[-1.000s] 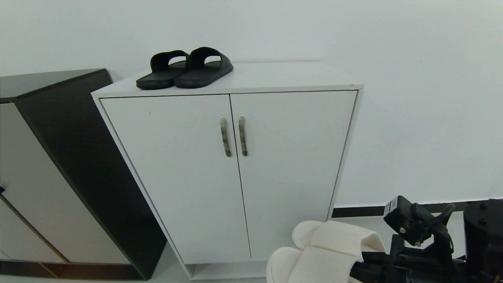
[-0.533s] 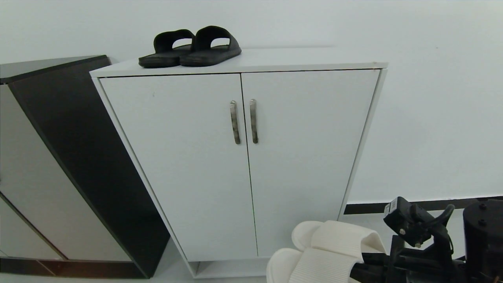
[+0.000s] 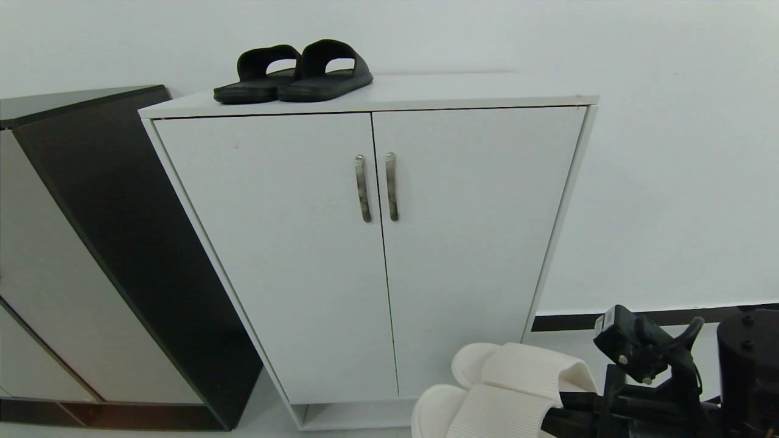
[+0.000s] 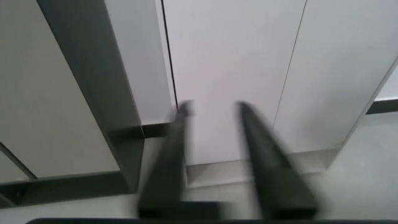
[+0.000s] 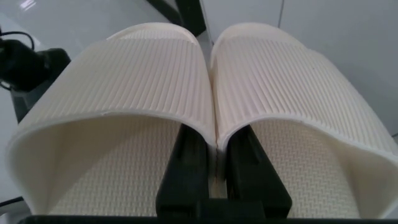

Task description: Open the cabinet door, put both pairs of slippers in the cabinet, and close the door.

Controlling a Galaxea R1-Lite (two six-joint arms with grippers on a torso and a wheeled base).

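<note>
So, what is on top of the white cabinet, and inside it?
Black slippers lie on the cabinet top, near its left end. Both doors are shut, so the inside is hidden.

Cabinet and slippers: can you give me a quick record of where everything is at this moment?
cabinet: white, both doors shut, two metal handles at the middle
black slippers: side by side on the cabinet top, toward its left end
white slippers: held together, low, in front of the cabinet's right side
right jaws: shut on the white slippers' straps
left jaws: open, empty, pointing at the cabinet's base
task progress: door not yet opened
</note>
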